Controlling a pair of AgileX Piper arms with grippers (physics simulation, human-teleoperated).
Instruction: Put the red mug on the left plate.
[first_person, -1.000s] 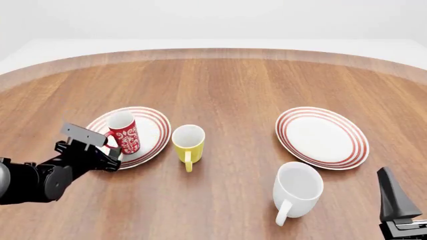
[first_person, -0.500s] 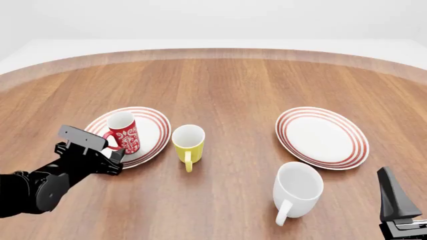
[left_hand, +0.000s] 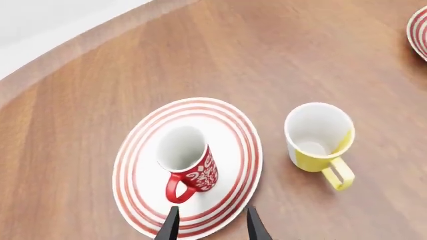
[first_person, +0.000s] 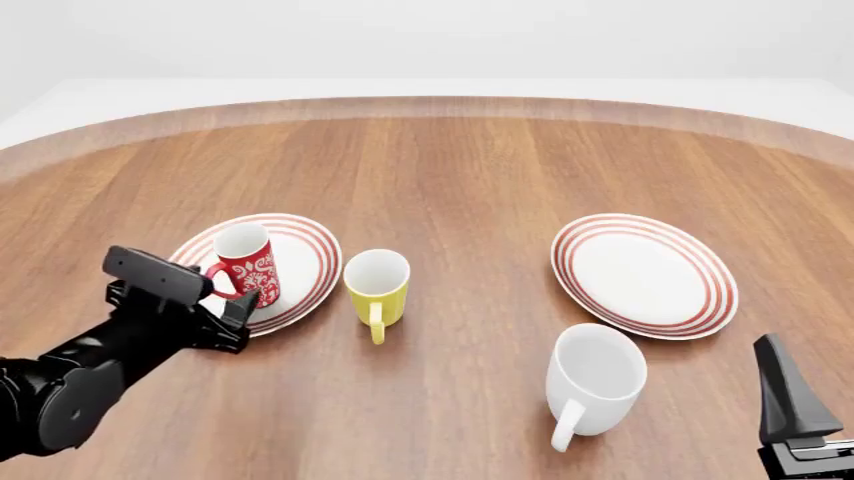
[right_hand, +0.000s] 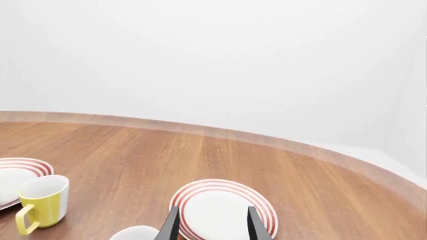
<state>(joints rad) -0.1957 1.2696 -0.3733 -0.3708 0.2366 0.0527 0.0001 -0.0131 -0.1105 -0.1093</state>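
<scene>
Inspector: Where is the red mug (first_person: 247, 263) sitting?

Arm: Upright on the left plate (first_person: 304, 262), near the table's left edge, its handle pointing toward my left gripper (left_hand: 211, 227). That gripper is hanging just short of the plate's near rim, fingers parted, gripping nothing.

Inspector: And the other items?

Arm: The yellow mug (first_person: 376, 290) is standing just beside that plate. The white mug (first_person: 593, 377) is standing near the right plate (first_person: 645, 273). My right gripper (right_hand: 211, 226) is idling near the table's right edge, fingers spread, empty.
</scene>
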